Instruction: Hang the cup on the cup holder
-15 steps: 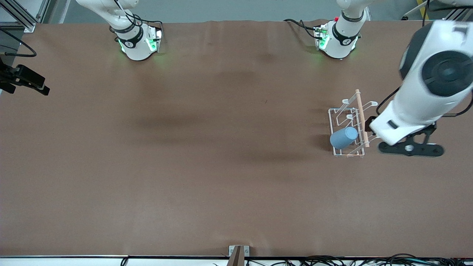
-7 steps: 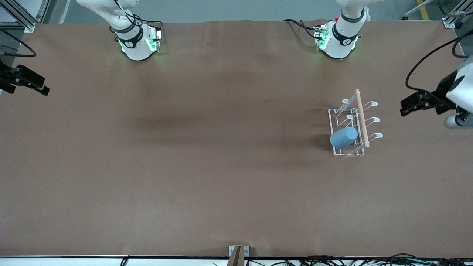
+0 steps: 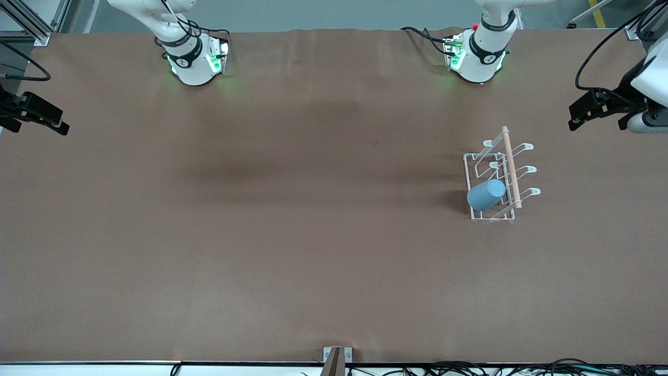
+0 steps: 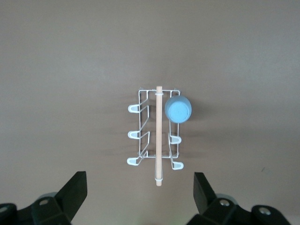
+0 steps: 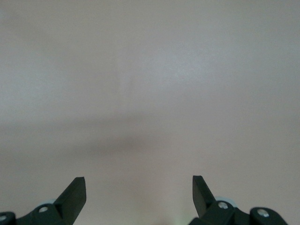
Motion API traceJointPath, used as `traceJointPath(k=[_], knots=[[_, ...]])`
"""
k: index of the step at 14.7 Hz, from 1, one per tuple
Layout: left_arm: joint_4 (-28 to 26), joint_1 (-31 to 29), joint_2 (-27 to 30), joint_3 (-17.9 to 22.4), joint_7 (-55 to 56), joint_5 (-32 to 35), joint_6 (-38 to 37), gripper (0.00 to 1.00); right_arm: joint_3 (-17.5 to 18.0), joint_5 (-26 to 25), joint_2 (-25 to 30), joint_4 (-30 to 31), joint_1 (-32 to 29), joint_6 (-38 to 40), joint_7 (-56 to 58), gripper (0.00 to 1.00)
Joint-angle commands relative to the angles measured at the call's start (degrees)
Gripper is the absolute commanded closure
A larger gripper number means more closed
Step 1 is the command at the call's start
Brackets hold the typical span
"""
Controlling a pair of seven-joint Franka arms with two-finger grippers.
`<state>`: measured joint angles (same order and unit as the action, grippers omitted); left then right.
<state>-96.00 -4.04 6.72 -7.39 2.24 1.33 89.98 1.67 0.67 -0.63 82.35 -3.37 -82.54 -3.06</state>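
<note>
In the front view, the small light-blue plastic cup (image 3: 486, 194) hangs tilted on a prong of the white wire cup holder (image 3: 500, 179), at the rack's end nearer the front camera, on the side toward the right arm's end of the table. The holder, with its light wooden rod (image 3: 511, 166) across the top, stands on the brown table (image 3: 292, 219) toward the left arm's end. The left gripper (image 3: 595, 108) is up at the table's edge on that same end, well apart from the rack. The right gripper (image 3: 32, 115) waits at the other end of the table.

In the left wrist view, the rack appears from above with the cup (image 4: 178, 109) mouth-down over one corner prong (the other five loops are bare). The left gripper's black fingers (image 4: 75, 193) stand wide apart, holding nothing.

In the right wrist view, the right gripper (image 5: 139, 194) is likewise spread wide and empty over bare surface.
</note>
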Motion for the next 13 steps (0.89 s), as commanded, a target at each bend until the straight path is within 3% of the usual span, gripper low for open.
traceJointPath(k=[1,13], knots=[[-3.23,0.53,3.38,0.36,-0.74,-2.02,-0.23,0.00,0.26,-0.84,0.28,-0.08,-0.14,-0.17,-0.10,0.00],[-1.82,1.06,3.91,-0.17,-0.83,-2.56,-1.04,0.00,0.09,-0.84,0.28,-0.17,-0.84,0.36,1.13,0.00]])
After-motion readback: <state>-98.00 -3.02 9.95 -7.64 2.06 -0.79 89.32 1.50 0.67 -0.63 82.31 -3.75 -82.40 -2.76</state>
